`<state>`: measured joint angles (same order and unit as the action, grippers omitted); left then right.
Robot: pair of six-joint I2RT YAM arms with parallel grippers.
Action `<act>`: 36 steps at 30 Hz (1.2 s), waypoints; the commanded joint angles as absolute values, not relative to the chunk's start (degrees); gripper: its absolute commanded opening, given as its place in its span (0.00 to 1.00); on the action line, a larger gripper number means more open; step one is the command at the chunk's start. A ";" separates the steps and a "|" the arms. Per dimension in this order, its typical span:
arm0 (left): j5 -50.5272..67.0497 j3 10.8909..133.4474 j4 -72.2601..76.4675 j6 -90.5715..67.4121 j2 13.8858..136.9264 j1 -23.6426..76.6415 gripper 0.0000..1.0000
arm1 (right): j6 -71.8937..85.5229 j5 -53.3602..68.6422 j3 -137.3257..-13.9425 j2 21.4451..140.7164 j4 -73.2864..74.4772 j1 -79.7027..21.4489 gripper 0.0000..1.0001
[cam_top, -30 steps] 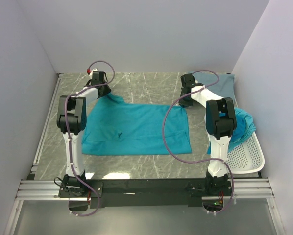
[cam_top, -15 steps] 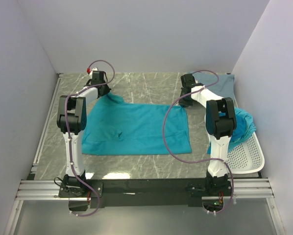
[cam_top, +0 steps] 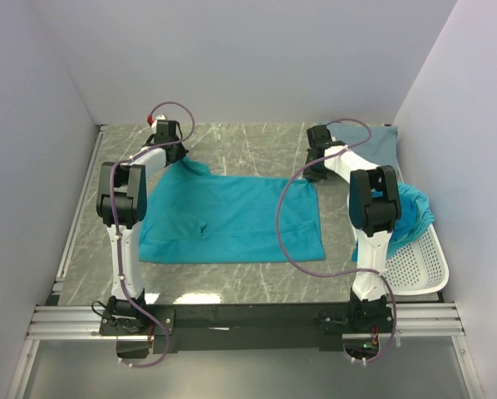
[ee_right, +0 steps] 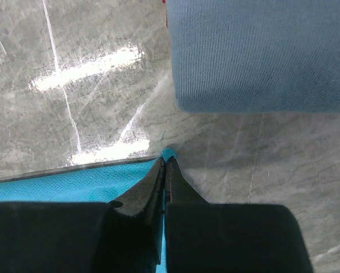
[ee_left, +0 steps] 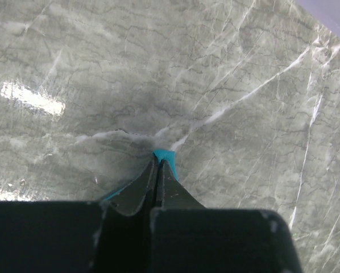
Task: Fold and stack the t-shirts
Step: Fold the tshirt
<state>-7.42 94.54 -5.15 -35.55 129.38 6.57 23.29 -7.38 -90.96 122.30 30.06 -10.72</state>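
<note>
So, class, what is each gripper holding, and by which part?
Both are shut on the spread teal t-shirt: the left gripper pinches its far left corner, the right gripper its far right corner.

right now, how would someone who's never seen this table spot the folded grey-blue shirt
Go to the table's far right corner, beyond the white basket. The shirt lies flat there. It is the only dusty grey-blue, folded one; the spread shirt and the bunched one at the basket are bright teal.
</note>
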 commanded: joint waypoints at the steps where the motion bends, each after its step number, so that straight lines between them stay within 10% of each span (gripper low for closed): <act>1: -8.88 97.64 -4.39 -34.37 126.65 6.42 0.00 | 23.38 -7.64 -90.97 118.92 29.01 -10.46 0.00; 25: -8.61 120.32 -12.74 -29.18 132.10 4.92 0.00 | 21.45 -5.81 -106.88 122.96 29.53 -10.55 0.00; 36: -9.49 82.90 -4.41 -34.10 108.47 4.92 0.00 | 20.65 -1.50 -88.96 112.95 18.20 -10.72 0.00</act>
